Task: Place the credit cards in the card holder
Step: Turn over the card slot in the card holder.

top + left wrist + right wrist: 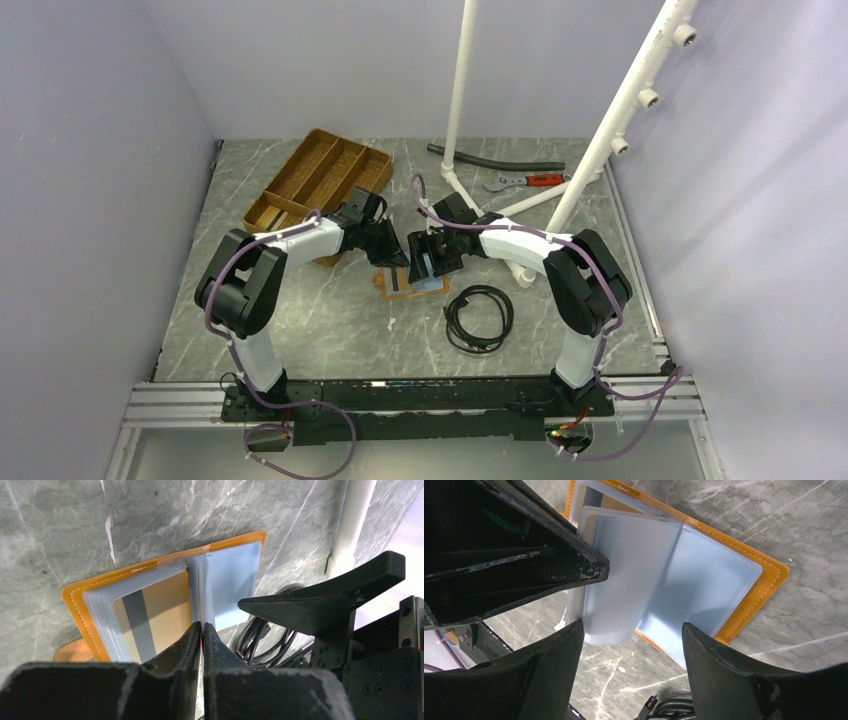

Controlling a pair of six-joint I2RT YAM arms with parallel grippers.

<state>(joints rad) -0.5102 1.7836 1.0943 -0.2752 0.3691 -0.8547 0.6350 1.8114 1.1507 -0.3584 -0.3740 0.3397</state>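
Two arms crowd in over the centre of the grey marbled table (300, 320), and the action is all on the card holder (75, 597), lying open and flat just ahead of both wrists. The left gripper (202, 626) has its fingers pressed tight together, and from its own camera it looks to be pinching one clear leaf (619, 580) of the holder by its edge, lifting it up off the stack. The right gripper (632, 627) hangs just above the open pages with its fingers spread wide and nothing between them. My read: this is the page-holding step, one arm parting the sleeves so a pocket mouth is exposed. One credit card (150, 611), tan with a grey stripe, already sits in a sleeve on the holder's left half; I can't make out any loose cards from these views. Next up, the free arm needs a card in its grip, brought in flat and edge-first to a thin slot, while the other side stays steady. Textures matter here: the cover is orange, leather-like, with pale stitching round softly rounded corners; the pockets are floppy, translucent blue-grey plastic, likely to buckle under a push. Just beside the holder a coiled black cable (480, 318) lies on the table, with the slatted wooden tray (330, 170) further back.
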